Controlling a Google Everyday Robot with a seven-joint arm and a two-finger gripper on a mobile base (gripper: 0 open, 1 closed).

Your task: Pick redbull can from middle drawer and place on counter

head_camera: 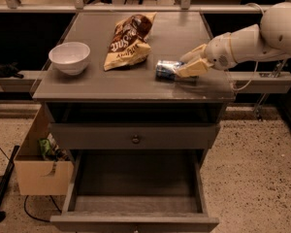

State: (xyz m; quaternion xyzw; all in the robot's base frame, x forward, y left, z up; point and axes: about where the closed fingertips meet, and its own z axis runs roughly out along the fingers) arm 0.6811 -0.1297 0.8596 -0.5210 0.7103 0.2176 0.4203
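Note:
The redbull can [166, 69] lies on its side on the right part of the counter [177, 33], blue and silver, just right of the chip bag. My gripper [182, 66] reaches in from the right, low over the counter, and its two cream fingers [194, 54] are opening around the can's right end. The middle drawer [136, 222] is pulled open at the bottom of the cabinet, and its grey floor shows nothing on it.
A yellow-brown chip bag [128, 42] lies mid-counter and a white bowl [69, 57] stands at the left. The upper drawer with a round knob [135, 139] is shut. An open cardboard box [41, 166] sits on the floor left of the cabinet.

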